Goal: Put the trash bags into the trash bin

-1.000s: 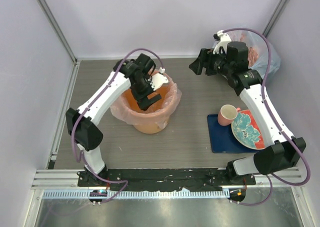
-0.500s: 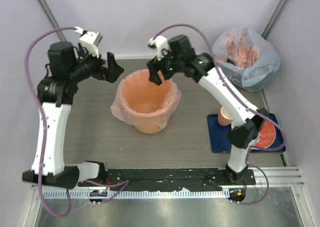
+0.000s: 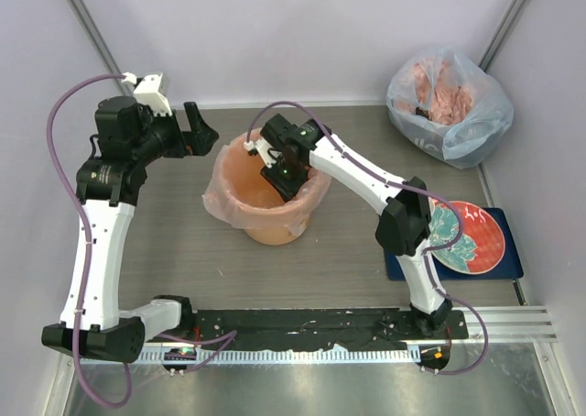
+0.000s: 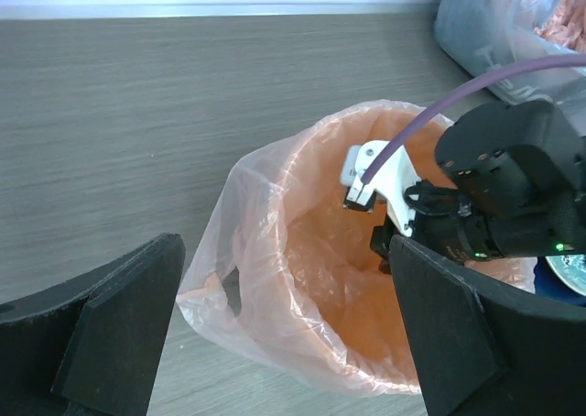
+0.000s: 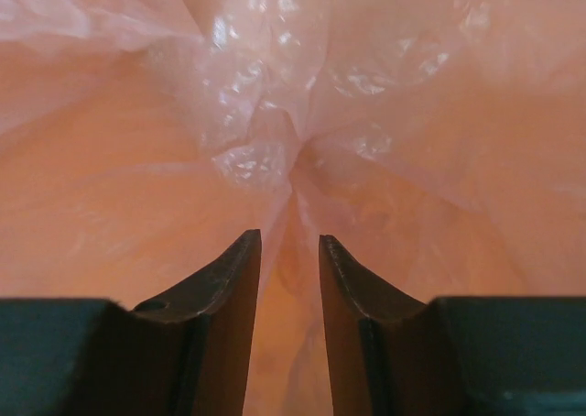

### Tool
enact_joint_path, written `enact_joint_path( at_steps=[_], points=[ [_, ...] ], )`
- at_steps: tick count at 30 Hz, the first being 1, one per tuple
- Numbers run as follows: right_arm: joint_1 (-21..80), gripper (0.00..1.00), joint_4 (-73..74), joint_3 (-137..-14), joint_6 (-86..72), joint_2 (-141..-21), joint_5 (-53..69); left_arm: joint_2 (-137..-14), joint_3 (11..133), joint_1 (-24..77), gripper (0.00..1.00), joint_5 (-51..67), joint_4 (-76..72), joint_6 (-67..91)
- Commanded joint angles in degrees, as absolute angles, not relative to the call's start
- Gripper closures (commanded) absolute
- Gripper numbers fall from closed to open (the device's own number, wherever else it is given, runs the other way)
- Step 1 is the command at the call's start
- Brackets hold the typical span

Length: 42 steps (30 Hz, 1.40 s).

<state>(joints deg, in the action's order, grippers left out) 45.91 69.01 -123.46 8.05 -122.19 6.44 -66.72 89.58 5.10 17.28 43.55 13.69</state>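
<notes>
Grey table (image 3: 358, 136) holds the bin (image 3: 271, 234), the bag (image 3: 220, 203) already lining it with its edge folded over the rim, so the task looks nearly done. Deep inside, the right gripper (image 5: 289, 246) has its fingers narrowly apart with a bag fold between; whether they pinch it I cannot tell. Beside the bin the left gripper (image 3: 203, 130) hovers, spread wide; only seating the bag and withdrawing seems left.

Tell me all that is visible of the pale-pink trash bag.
The trash bag is thin, crinkly, translucent pale-pink film. It lines the orange trash bin, open mouth upward, its top folded outward over the rim and hanging outside. The right gripper reaches inside it, fingers nearly closed at a pleat; whether they pinch it is unclear.
</notes>
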Motion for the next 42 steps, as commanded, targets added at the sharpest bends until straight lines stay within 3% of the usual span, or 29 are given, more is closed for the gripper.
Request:
enact_joint_path(
  at_steps=[1, 16, 28, 34, 42],
  points=[
    [46.3, 0.63, 69.5, -120.6, 8.3, -123.4, 2.7, -65.2, 89.0, 4.7, 0.0, 15.3, 40.8, 15.0],
    [46.4, 0.5, 79.3, -122.7, 14.5, -138.1, 4.4, -65.1, 86.0, 3.5, 0.0, 14.3, 41.3, 15.9],
    [46.5, 0.47, 82.9, -117.4, 24.5, -141.5, 0.9, -64.4, 84.0, 1.1, 0.0, 14.2, 42.4, 16.2],
    [46.5, 0.48, 83.8, -124.0, 23.0, -139.5, 3.1, -65.4, 83.8, 0.9, 0.0, 15.8, 41.9, 17.0],
    [46.9, 0.56, 80.2, -120.3, 18.7, -132.3, 5.0, -66.5, 83.2, 0.9, 0.0, 18.5, 39.5, 18.4]
  ],
)
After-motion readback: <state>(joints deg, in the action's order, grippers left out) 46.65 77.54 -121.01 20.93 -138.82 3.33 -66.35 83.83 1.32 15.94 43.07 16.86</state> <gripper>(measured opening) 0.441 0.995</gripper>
